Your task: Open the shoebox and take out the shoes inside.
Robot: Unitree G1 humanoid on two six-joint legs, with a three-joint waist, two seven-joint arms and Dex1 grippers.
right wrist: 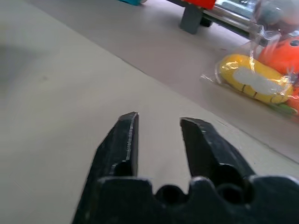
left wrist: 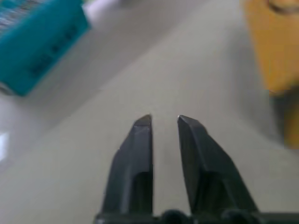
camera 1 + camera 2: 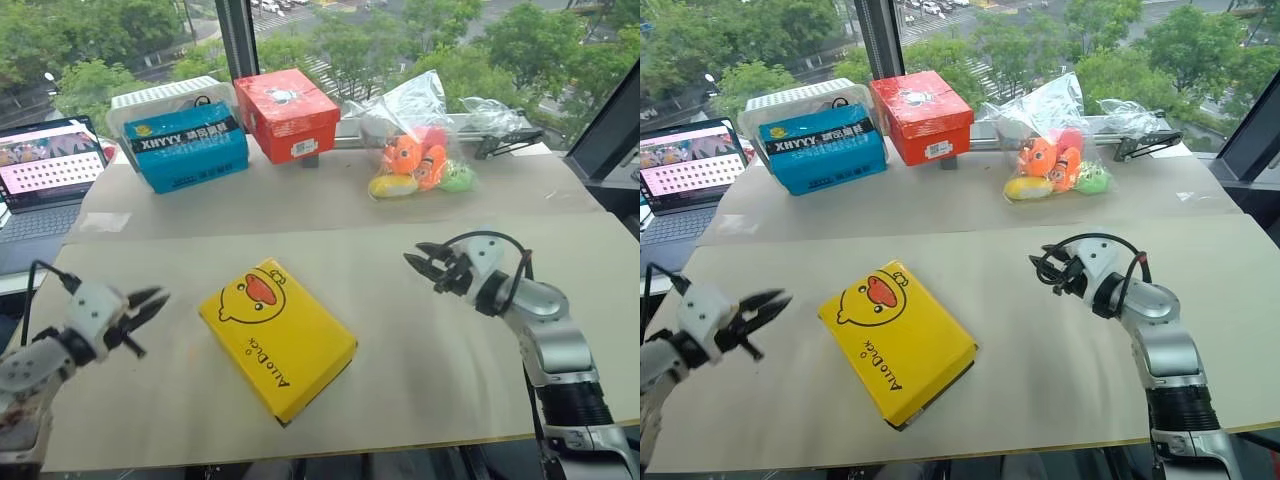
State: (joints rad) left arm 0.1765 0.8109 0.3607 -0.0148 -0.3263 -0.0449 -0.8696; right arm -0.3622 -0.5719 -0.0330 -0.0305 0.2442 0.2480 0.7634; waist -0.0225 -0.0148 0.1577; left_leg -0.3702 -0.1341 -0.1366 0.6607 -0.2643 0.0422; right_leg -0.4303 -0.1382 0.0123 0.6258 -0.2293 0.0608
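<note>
Left hand (image 3: pixel 150 303) hangs low over the near left part of the tabletop (image 3: pixel 420 370), its forearm coming in from the lower left and its black fingers aimed toward the shoebox (image 3: pixel 277 337). Those fingers stand a little apart at the tips and grip nothing. Right hand (image 3: pixel 425 264) reaches in from the lower right on a bent silver arm, pointing left across the tabletop, fingers slightly spread and empty. Between the two hands the shoebox lies flat and skewed, lid on, duck face up, apart from both hands. Behind it, well apart, stand a blue box (image 3: pixel 186 146) and a red box (image 3: pixel 287 114), side by side, with a white crate (image 3: pixel 150 100) behind the blue one. A clear bag of toys (image 3: pixel 420 160) lies to their right, and a laptop (image 3: pixel 45 165) stands open at the far left.

From the left wrist, two dark fingers (image 2: pixel 138 158) run nearly parallel with a narrow gap, the blue box (image 2: pixel 37 46) beyond them to one side and the yellow shoebox (image 2: pixel 275 46) to the other.

From the right wrist, the fingers (image 1: pixel 119 140) stand slightly apart above bare tabletop, with a yellow toy (image 1: pixel 252 84) in its bag ahead.
</note>
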